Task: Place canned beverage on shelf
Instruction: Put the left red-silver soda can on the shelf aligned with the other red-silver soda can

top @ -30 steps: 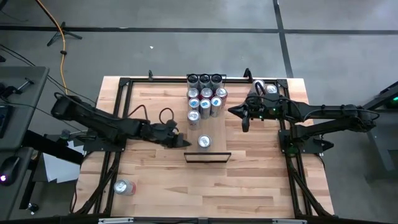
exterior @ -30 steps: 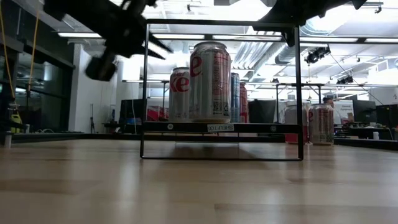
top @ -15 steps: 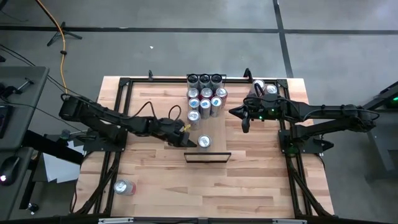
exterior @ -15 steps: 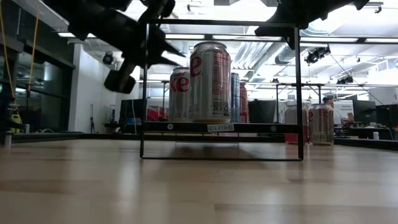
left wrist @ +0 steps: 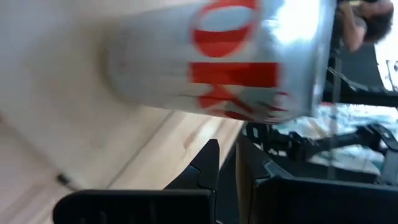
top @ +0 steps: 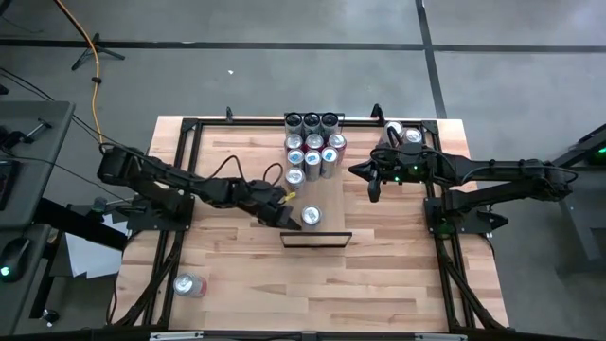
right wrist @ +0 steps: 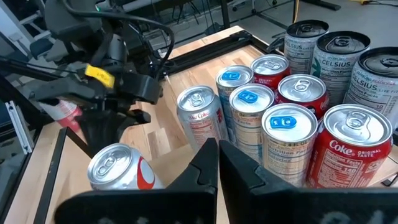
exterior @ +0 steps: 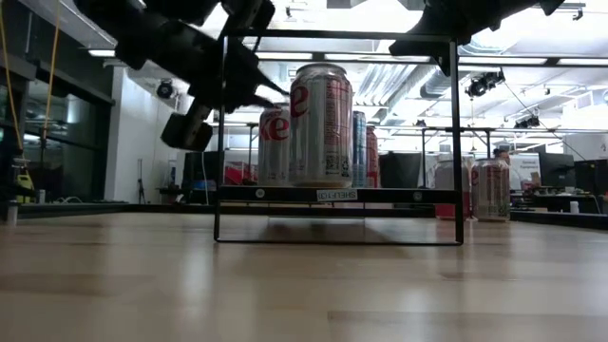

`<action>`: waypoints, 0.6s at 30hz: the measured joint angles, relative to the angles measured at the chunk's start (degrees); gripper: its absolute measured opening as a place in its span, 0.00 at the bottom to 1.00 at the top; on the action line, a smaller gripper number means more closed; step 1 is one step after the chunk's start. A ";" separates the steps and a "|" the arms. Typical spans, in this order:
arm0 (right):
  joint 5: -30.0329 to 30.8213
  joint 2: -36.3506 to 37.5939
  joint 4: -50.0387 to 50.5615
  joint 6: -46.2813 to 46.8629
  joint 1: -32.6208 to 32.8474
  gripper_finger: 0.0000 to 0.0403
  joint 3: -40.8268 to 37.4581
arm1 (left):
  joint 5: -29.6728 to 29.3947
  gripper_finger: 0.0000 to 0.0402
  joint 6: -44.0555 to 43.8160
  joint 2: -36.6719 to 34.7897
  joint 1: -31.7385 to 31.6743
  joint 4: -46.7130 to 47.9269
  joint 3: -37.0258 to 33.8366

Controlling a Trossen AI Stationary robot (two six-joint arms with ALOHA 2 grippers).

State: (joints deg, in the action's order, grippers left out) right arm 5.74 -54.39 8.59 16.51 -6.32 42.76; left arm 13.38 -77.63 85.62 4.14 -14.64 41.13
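Left pincer [top: 292, 219] advanced, now partly hiding can [top: 311, 216].

The counter [top: 379, 275] is made of pale butcher-block wood with a smooth, faintly satin finish. A silver can [exterior: 320, 123] of glossy metal with red printed lettering is carried on the shelf [exterior: 337, 194], which is framed in thin matt black metal bars. The grouped cans [right wrist: 292, 112] show shiny aluminium tops. The left end effector [top: 286, 216] and right end effector [top: 373, 188] are finished in matt black.
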 joint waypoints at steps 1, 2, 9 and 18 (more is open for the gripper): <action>0.00 0.00 0.01 0.00 0.00 0.00 0.00 | 0.38 0.00 0.49 0.27 0.00 -0.28 0.48; 0.00 0.02 -0.04 0.08 0.01 0.00 0.00 | 0.80 0.00 0.85 0.60 0.00 -0.43 1.05; 0.00 0.00 0.23 0.15 -0.01 0.00 0.00 | 1.42 0.00 1.84 2.89 -0.44 -0.32 2.93; -0.02 0.00 0.25 0.04 0.02 0.00 0.00 | 0.21 0.00 1.41 2.93 -1.52 -0.26 2.88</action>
State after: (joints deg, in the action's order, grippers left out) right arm 5.72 -54.39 8.84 16.56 -6.31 42.76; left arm 13.59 -76.22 88.55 2.62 -14.90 44.01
